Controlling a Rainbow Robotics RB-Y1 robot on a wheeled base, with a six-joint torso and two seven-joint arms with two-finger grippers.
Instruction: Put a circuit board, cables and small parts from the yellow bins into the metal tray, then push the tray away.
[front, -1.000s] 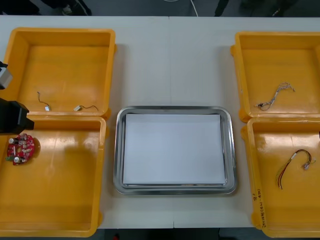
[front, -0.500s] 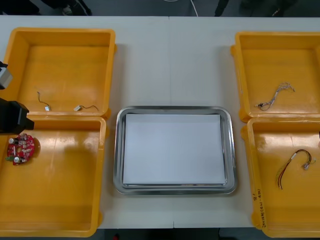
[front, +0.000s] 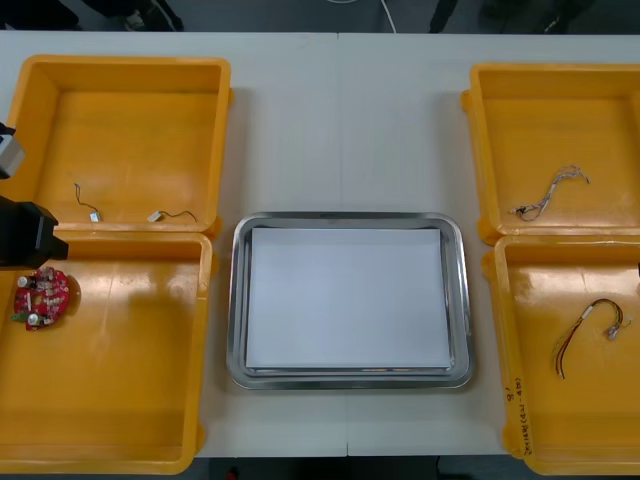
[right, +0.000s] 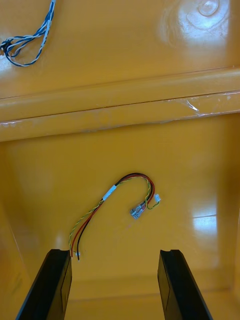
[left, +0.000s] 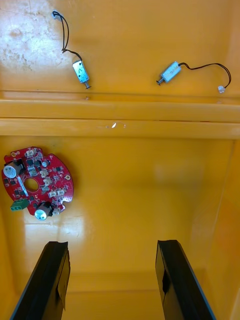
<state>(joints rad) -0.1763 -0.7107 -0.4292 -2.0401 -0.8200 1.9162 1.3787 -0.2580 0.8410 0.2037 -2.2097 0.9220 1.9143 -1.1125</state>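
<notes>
- The metal tray (front: 238, 300) holds nothing: nothing is in hand yet.
- The left gripper (left: 112, 245), fingers spread, hovers in a yellow bin (front: 205, 340); the round red circuit board (left: 36, 182) lies ahead of 1 finger.
- The right gripper (right: 115, 252), also released, hangs over the red and yellow cable (right: 115, 200).
- Next, the left gripper likely must centre on the round red circuit board, then descend.

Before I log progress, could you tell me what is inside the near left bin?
A circuit board lies by the bin's left wall, the open left gripper above. The left arm hides its far left corner from the front. The right gripper hangs over a right bin.
</notes>
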